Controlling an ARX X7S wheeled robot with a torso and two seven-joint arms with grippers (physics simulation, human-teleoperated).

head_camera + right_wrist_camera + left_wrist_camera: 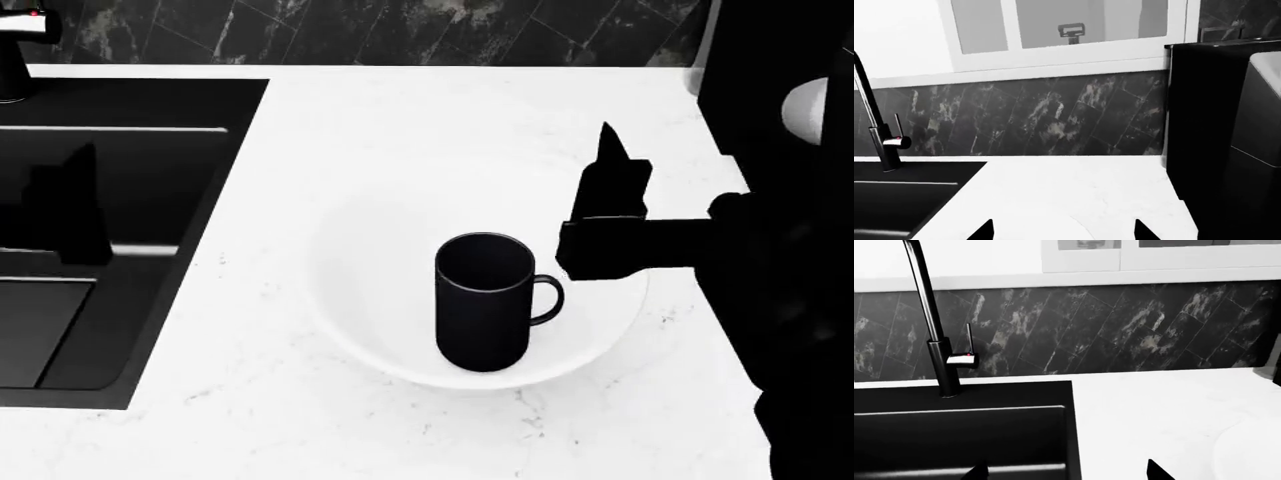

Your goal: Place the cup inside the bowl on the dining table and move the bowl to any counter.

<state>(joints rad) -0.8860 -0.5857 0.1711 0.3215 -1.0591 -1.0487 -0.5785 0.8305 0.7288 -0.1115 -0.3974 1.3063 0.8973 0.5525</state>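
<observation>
The black cup (483,300) stands upright inside the white bowl (374,300), handle to the right. The bowl rests on the veined white counter (441,120), to the right of the black sink (120,130). My right gripper (610,165) is open and empty, hovering over the bowl's right rim, apart from the cup. In the right wrist view its fingertips (984,231) stand wide apart over the counter and the faint bowl rim (1084,227). My left gripper (67,200) is open and empty over the sink. Its wrist view shows the gripper (1067,472) straddling the sink edge, with the bowl (1251,450) at one side.
A black faucet (937,340) stands behind the sink, against the dark tiled backsplash (1121,325). A tall black appliance (1227,125) stands at the counter's right end, close to my right arm. A window (1067,25) sits above the backsplash.
</observation>
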